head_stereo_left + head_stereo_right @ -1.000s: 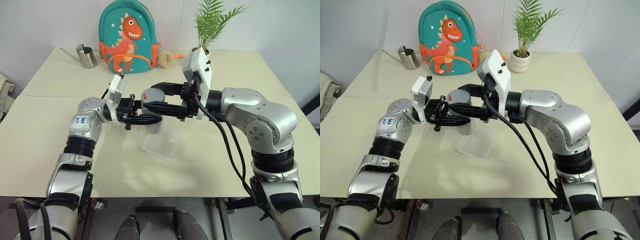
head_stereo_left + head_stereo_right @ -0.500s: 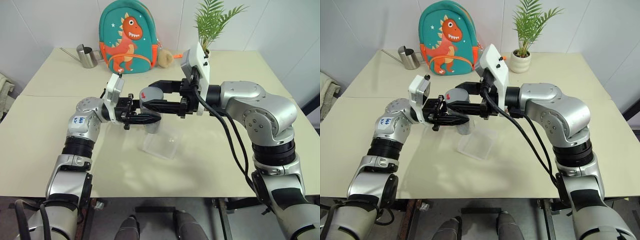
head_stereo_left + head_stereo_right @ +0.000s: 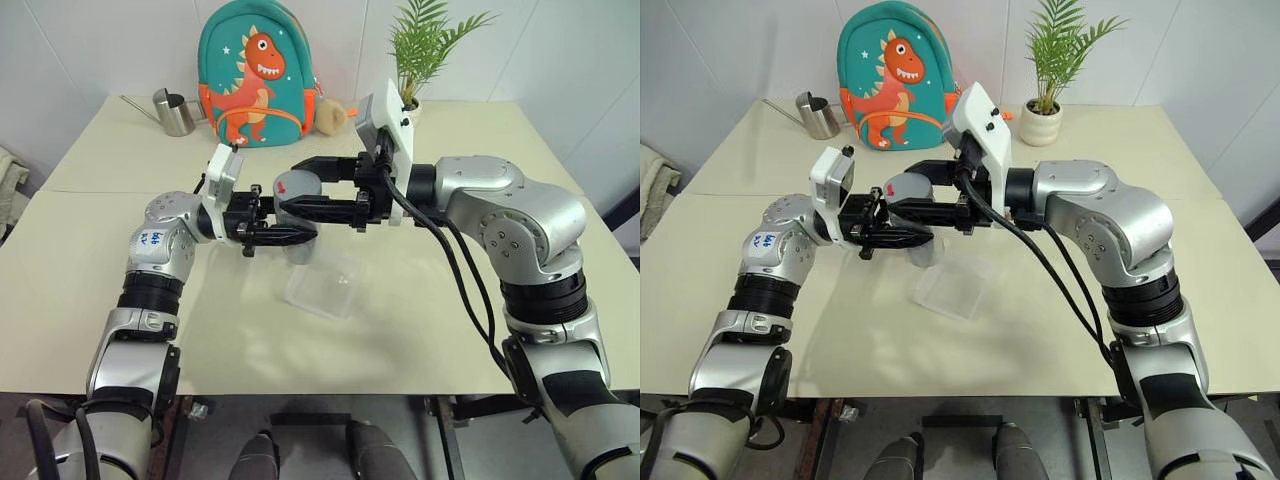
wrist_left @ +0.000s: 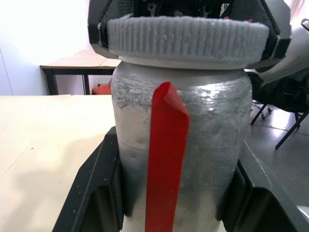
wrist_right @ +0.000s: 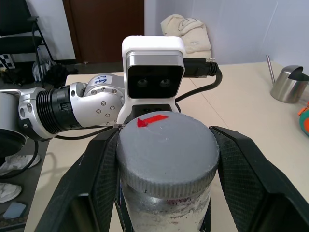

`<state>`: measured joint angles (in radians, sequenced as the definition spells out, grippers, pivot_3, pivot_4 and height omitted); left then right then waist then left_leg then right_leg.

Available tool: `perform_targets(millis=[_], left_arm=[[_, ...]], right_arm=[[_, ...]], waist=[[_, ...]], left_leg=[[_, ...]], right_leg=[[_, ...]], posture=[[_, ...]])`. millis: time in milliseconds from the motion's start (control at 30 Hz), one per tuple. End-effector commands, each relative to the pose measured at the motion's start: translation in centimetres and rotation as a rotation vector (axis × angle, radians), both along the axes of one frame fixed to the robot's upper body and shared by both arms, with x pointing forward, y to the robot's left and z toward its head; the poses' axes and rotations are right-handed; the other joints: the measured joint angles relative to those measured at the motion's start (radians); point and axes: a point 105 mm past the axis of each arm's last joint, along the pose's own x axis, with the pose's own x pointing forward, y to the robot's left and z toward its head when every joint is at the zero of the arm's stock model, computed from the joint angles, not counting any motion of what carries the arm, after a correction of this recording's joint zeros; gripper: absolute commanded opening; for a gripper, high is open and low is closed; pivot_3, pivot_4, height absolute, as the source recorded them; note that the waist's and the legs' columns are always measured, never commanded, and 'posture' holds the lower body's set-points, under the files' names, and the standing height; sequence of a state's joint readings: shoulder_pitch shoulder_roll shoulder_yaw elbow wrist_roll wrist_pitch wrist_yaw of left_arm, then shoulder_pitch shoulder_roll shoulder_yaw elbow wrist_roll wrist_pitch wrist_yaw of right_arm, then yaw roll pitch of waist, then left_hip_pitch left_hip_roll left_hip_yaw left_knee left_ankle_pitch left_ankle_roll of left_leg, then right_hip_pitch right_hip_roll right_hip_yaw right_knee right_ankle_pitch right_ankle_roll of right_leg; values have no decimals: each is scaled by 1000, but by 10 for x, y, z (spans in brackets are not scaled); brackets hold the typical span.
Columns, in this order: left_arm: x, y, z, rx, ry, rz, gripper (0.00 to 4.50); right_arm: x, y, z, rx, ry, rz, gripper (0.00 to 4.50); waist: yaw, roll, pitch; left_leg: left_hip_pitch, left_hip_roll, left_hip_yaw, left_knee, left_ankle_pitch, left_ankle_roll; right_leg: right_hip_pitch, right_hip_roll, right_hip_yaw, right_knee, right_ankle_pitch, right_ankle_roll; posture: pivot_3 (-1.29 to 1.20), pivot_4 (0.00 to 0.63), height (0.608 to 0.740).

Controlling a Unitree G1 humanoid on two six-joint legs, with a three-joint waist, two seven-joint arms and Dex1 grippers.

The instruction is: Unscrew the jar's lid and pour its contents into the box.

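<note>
Far side of the cream table (image 3: 100,290): dinosaur backpack (image 3: 256,75) at 12 o'clock, steel watering can (image 3: 174,112) at 11, potted palm (image 3: 1043,110) at 1, all well apart from the work area. Nothing blocks the clear plastic box (image 3: 324,284), which sits mid-table just below the jar (image 4: 181,154); whether anything lies in it cannot be told. Jar is held up above the table, red stripe showing, contents not visible through the frosted wall. Left gripper (image 3: 290,232) is clamped on the jar body, right gripper (image 3: 296,204) is clamped on the lid (image 5: 166,154), which is on the jar.
</note>
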<state>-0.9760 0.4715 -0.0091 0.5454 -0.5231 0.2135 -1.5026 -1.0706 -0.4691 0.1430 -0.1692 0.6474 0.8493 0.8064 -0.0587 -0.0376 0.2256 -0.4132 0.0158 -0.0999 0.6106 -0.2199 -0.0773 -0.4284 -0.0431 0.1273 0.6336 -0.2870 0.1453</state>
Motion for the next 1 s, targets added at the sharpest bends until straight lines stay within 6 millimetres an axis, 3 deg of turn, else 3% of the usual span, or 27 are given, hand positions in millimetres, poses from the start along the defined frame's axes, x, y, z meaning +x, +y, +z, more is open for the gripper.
perform_targets(millis=[33,567,833,1000], left_arm=[[-13,-2,-27,110,30,-112,1998],[-6,1,-16,100,35,-111,1998],[-1,6,1,-3,107,-114,1998],[0,10,-10,52,134,-99,1998]], right_arm=[[1,-35,70,166,-261,-141,2651],[-8,-32,69,157,-261,-56,2651],[-11,-32,70,167,-260,-39,2651],[-11,-33,70,172,-259,-39,2651]], waist=[[0,0,0],[-1,0,0],[-1,0,0],[-2,0,0]], left_leg=[[0,0,0,0,0,0],[0,0,0,0,0,0],[0,0,0,0,0,0],[0,0,0,0,0,0]], right_leg=[[0,0,0,0,0,0],[0,0,0,0,0,0],[0,0,0,0,0,0],[0,0,0,0,0,0]], posture=[[0,150,740],[0,150,740],[0,150,740],[0,150,740]])
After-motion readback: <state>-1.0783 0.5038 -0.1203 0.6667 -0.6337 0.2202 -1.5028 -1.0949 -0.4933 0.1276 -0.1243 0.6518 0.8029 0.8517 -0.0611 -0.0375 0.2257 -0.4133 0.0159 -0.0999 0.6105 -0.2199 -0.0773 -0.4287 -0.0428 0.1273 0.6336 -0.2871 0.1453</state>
